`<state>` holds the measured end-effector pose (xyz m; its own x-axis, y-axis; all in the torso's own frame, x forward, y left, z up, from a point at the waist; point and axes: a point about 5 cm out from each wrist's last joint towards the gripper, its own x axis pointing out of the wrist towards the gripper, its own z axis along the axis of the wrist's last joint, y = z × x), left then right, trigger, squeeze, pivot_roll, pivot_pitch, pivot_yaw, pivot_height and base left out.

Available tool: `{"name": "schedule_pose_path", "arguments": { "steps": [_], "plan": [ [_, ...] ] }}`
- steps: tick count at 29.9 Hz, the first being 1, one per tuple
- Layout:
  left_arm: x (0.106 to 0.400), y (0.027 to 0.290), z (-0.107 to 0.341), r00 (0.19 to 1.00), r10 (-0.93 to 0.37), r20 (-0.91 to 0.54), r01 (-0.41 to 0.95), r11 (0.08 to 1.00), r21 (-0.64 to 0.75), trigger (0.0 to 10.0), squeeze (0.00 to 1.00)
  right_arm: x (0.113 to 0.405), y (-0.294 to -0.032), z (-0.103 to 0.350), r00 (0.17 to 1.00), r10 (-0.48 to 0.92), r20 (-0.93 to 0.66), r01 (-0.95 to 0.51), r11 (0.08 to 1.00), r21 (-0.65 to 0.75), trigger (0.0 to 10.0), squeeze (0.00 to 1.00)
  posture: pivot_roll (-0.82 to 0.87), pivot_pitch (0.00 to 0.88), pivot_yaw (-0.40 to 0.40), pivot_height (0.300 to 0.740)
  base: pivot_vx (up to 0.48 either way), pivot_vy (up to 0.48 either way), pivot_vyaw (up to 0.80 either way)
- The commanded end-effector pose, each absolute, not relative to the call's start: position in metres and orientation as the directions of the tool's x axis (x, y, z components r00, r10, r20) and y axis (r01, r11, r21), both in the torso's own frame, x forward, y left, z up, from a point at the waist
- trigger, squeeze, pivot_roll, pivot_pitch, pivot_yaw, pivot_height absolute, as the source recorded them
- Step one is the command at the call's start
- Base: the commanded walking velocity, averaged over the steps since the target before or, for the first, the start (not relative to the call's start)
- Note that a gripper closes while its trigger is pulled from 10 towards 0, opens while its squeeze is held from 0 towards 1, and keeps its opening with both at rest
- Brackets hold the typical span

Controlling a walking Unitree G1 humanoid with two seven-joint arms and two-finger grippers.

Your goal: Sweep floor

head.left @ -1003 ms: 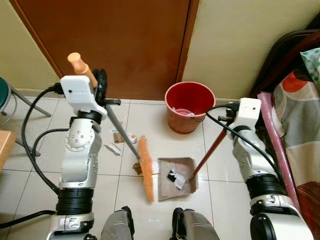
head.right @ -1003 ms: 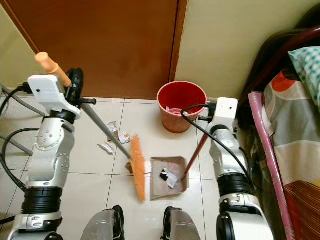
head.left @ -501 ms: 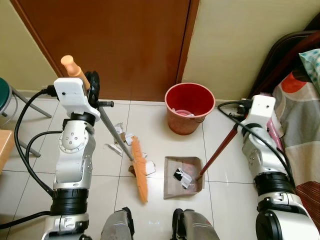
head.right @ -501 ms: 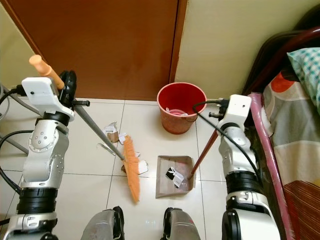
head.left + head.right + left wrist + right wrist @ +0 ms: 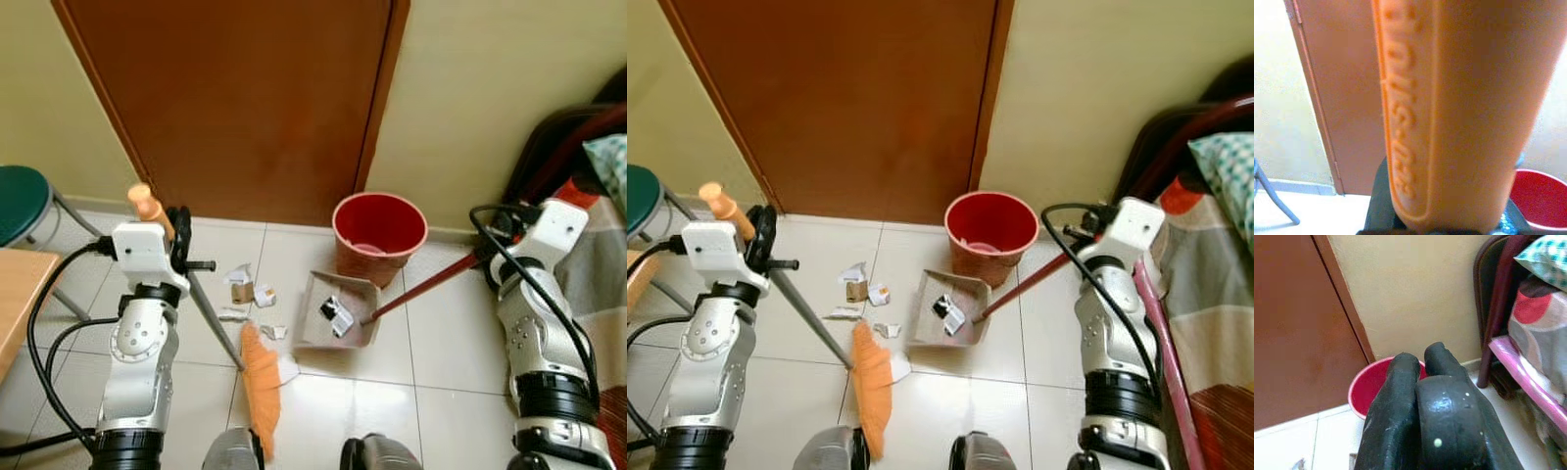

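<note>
— How will the long grey-handled orange-bristled broom point(image 5: 257, 387) handle?

— Light and stiff, I judge; bristles soft. My left gripper point(image 5: 178, 243) is closed around its orange grip point(image 5: 1449, 112), high up. Bristles rest on the tiled floor point(image 5: 460, 352).

— And the count?

— One brown plastic dustpan point(image 5: 338, 311) beside one red bucket point(image 5: 380, 235), lifted by my right gripper point(image 5: 1420, 401), fingers closed on its red handle point(image 5: 421, 292). About five paper scraps point(image 5: 240, 292) remain.

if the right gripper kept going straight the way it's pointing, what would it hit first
Either the red bucket or the wall; I can't tell which. In the right wrist view the right gripper, its fingers closed together, overlaps the bucket's rim in the image, with the wall beyond. Depth is unclear, so I can't say whether it would meet the bucket or pass over the rim and meet the wall.
</note>
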<state>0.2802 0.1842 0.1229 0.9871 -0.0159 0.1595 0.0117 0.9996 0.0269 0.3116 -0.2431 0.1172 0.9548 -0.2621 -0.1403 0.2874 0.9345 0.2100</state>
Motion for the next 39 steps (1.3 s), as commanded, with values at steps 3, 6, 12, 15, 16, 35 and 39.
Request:
{"name": "schedule_pose_path", "arguments": {
  "steps": [3,6,12,15,16,35,39],
  "plan": [
    [0.275,0.174,0.113,0.989,-0.072,0.126,0.066,0.997,0.050,10.0,0.00,0.301,-0.245,0.112,0.954,-0.252,-0.164,0.281,0.941,0.188,10.0,0.00,-0.04,0.000,-0.015,0.740,0.000,0.000,0.00],
    [0.271,0.157,0.108,0.978,-0.169,0.120,0.158,0.982,0.101,10.0,0.00,0.287,-0.240,0.099,0.949,-0.232,-0.213,0.269,0.949,0.165,10.0,0.00,-0.05,0.000,-0.011,0.740,0.000,0.000,0.00],
    [0.269,0.138,0.115,0.944,-0.280,0.177,0.241,0.947,0.214,10.0,0.00,0.278,-0.229,0.091,0.948,-0.204,-0.243,0.243,0.959,0.146,10.0,0.00,-0.04,0.000,-0.009,0.740,0.000,0.000,0.00],
    [0.265,0.135,0.115,0.928,-0.328,0.178,0.275,0.924,0.265,10.0,0.00,0.278,-0.228,0.087,0.949,-0.202,-0.241,0.246,0.954,0.171,10.0,0.00,-0.04,0.000,-0.009,0.740,0.000,0.000,0.00],
    [0.265,0.135,0.115,0.928,-0.328,0.178,0.275,0.924,0.265,10.0,0.00,0.278,-0.228,0.087,0.949,-0.202,-0.241,0.246,0.954,0.171,10.0,0.00,-0.04,0.000,-0.009,0.740,0.000,0.000,0.00],
    [0.258,0.142,0.111,0.945,-0.266,0.188,0.228,0.952,0.204,10.0,0.00,0.284,-0.217,0.089,0.959,-0.187,-0.213,0.222,0.963,0.151,10.0,0.00,-0.03,0.000,-0.016,0.740,0.000,0.000,0.00],
    [0.259,0.141,0.111,0.948,-0.263,0.181,0.227,0.954,0.198,10.0,0.00,0.300,-0.203,0.112,0.984,-0.122,-0.131,0.147,0.968,0.204,10.0,0.00,-0.03,0.000,-0.015,0.740,0.000,0.000,-0.14]
  ]
}}
